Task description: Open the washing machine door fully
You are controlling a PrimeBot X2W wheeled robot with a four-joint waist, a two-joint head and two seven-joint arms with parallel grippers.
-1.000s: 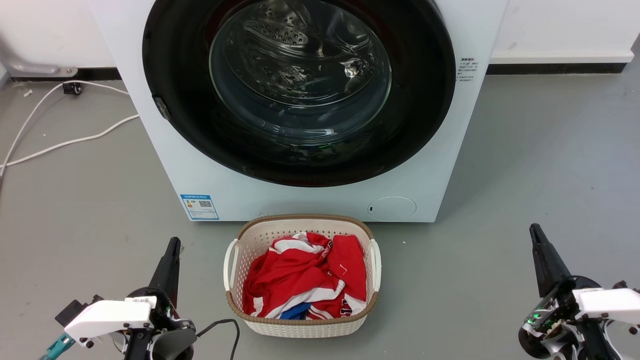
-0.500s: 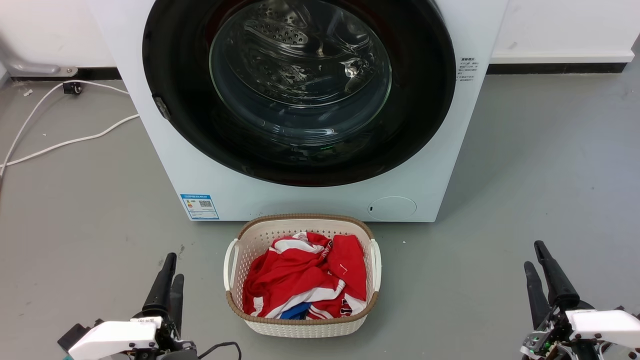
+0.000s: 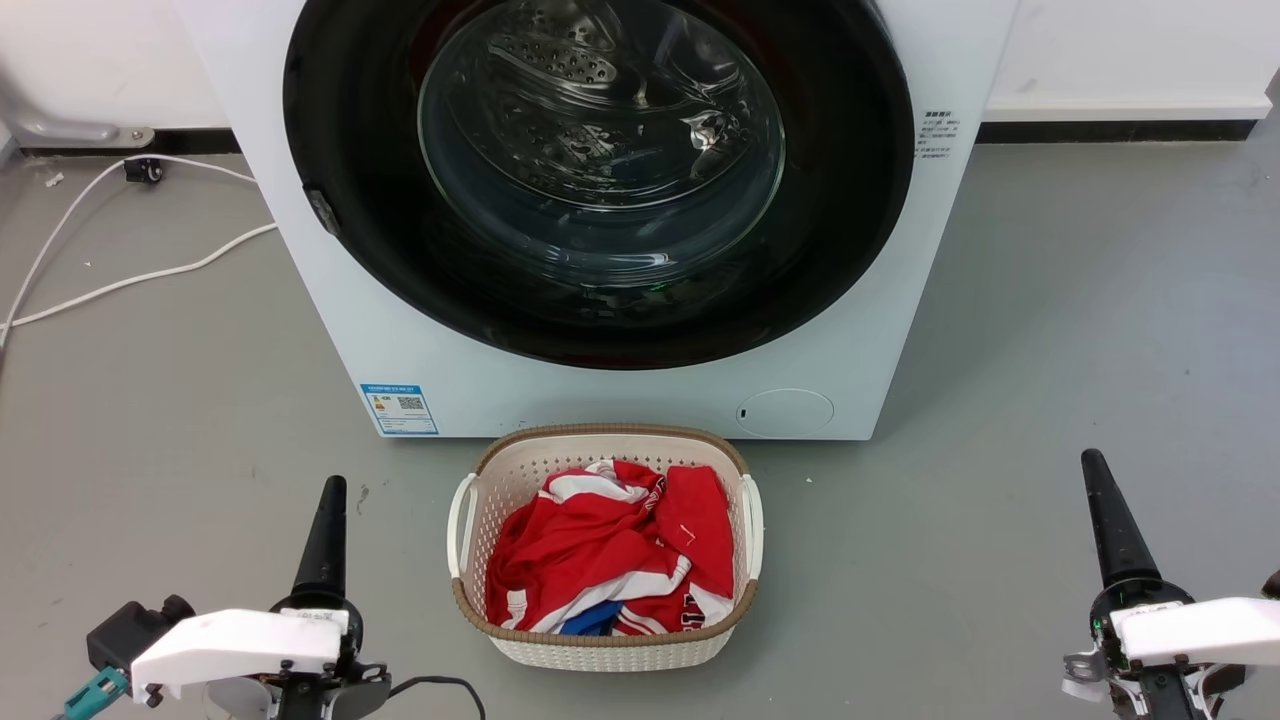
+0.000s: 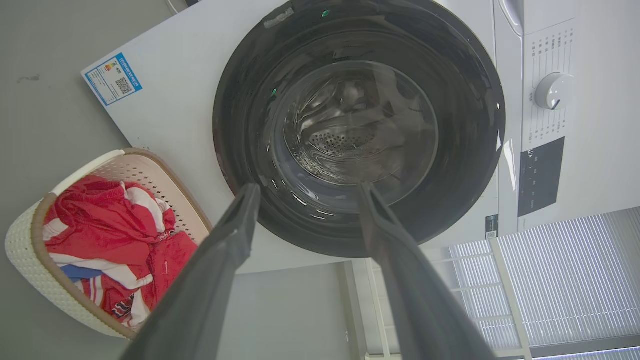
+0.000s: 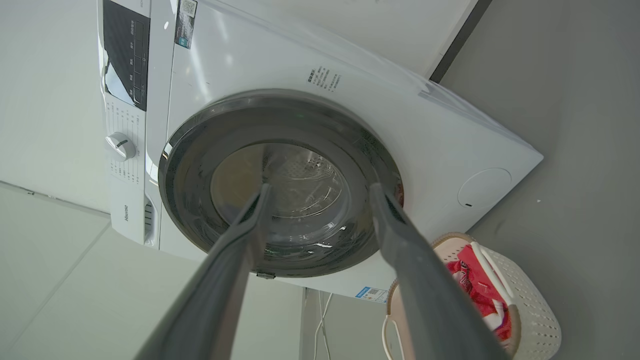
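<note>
washing machine door [image 3: 600,180] shut against machine front; left hand [image 4: 306,187] wide, right hand [image 5: 320,187] wide, both well apart from door, flanking laundry basket [image 3: 610,435].

Laundry area, white washing machine [image 3: 620,400] on grey floor [image 3: 1050,350], basket [image 3: 610,436] of red clothes [image 3: 600,560]

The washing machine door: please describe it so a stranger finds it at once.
A white washing machine stands behind a laundry basket. The washing machine door fills its front. Its wide glossy black rim around clear domed glass sets it apart.
</note>
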